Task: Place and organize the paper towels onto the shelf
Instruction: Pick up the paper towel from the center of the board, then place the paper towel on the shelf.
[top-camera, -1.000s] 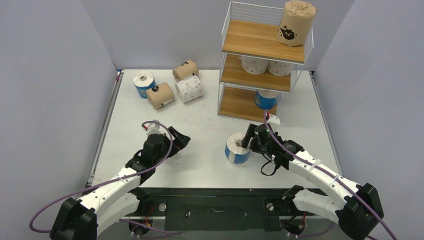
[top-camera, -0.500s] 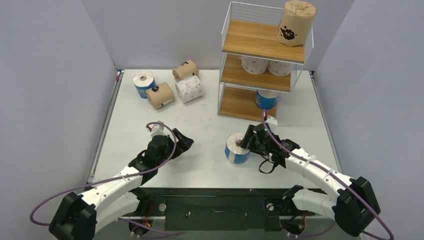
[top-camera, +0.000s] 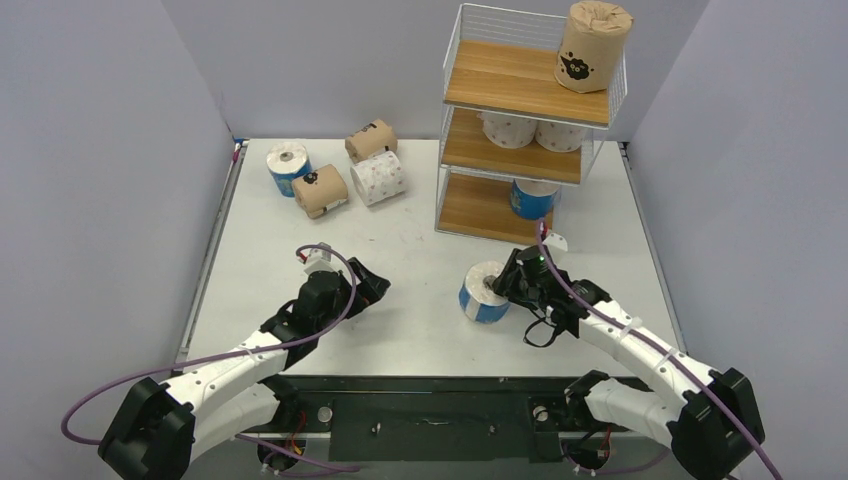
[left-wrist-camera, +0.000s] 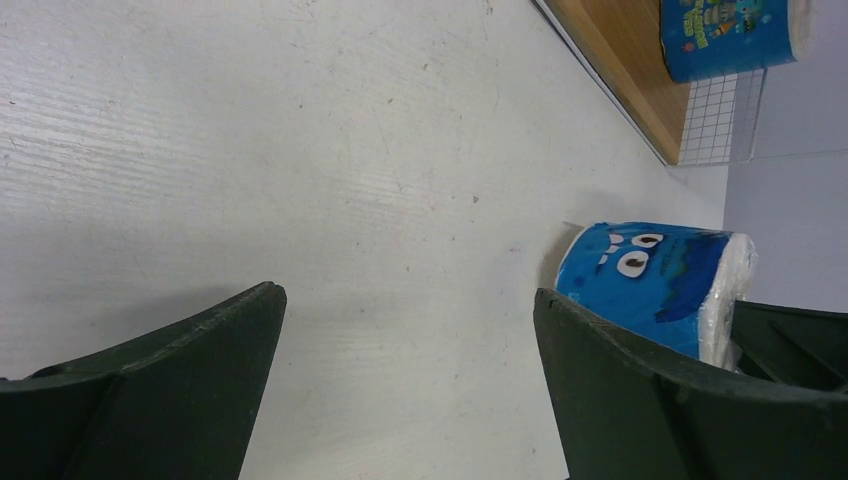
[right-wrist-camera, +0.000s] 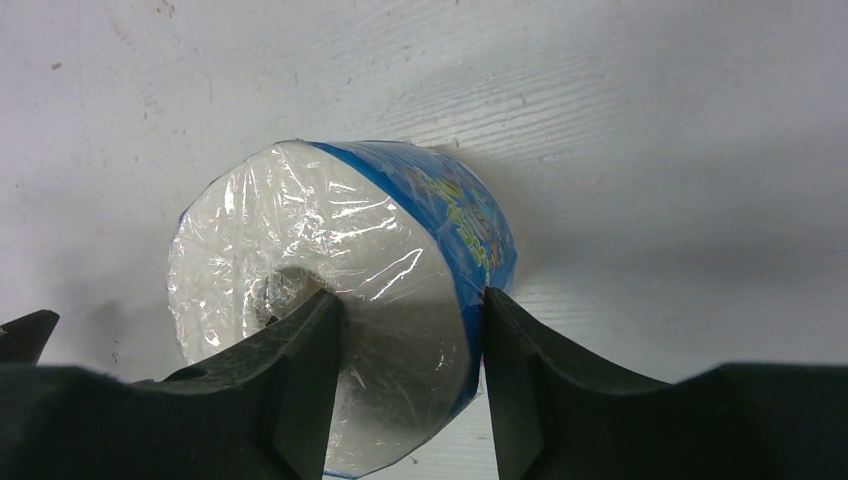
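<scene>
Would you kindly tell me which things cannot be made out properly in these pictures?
Top view: the top board of the shelf hides part of the white rolls on its middle tier.
Left wrist view: the picture's top edge cuts off the shelved blue roll.
Right wrist view: fingers of the right gripper cover the near rim of the gripped blue roll.

You can see shiny, crinkly clear plastic wrapped round the blue-and-white roll. Your right gripper looks like dull dark plastic. The table is white, matt and a little scratched. The shelf has smooth pale wood boards and thin white wire sides.
</scene>
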